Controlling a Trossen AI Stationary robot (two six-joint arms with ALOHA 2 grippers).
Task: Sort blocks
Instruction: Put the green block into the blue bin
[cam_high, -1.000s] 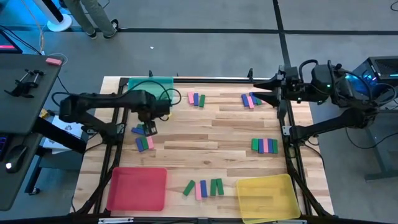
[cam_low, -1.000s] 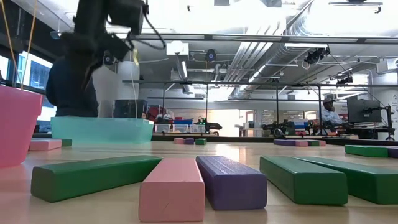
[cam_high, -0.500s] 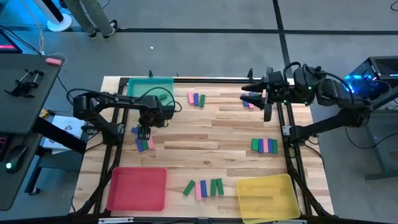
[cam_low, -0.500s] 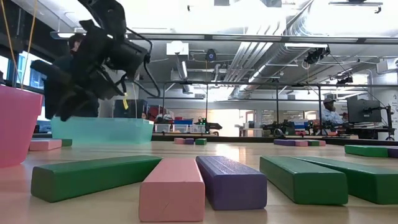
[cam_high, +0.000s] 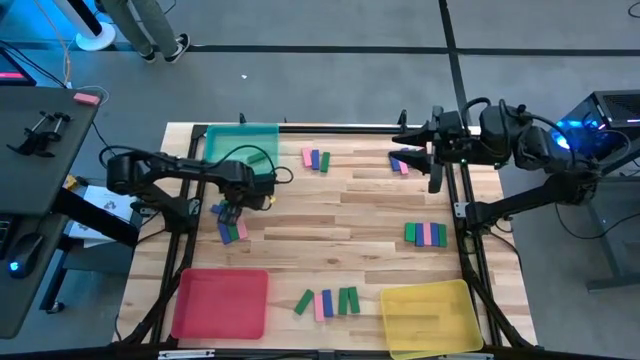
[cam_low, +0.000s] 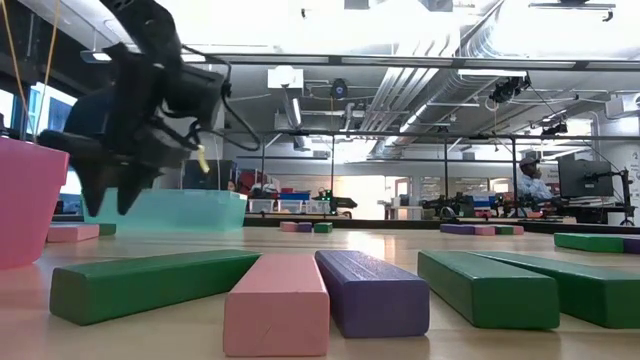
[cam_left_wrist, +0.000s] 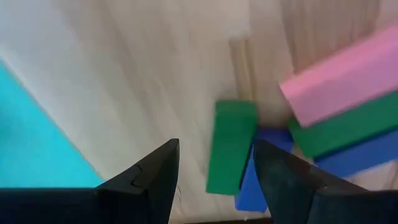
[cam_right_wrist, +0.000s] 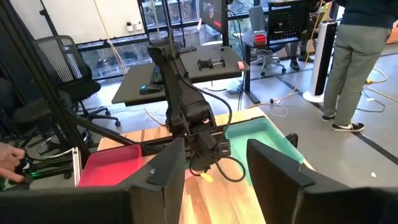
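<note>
A: Why was the left gripper (cam_left_wrist: 214, 171) hanging where it was?

B: It hovered low over the cluster of blocks near the green tray (cam_high: 240, 140), fingers parted and holding nothing. A green block (cam_left_wrist: 231, 146) lay just ahead of the gap between the fingers, so it looked lined up for a pick, though that is a judgement.

A: How did that block lie?

B: Flat on the table (cam_high: 370, 200), its long axis running away from the wrist camera, roughly along the fingers' reach. Beside it sat a blue block (cam_left_wrist: 249, 180), touching it, and past those a pink block (cam_left_wrist: 339, 84) lay side by side with another green and blue one.

A: And the right gripper (cam_high: 405, 152)?

B: It waited at the table's far right corner, above a small group of blocks (cam_high: 402, 162), fingers spread and empty.
</note>
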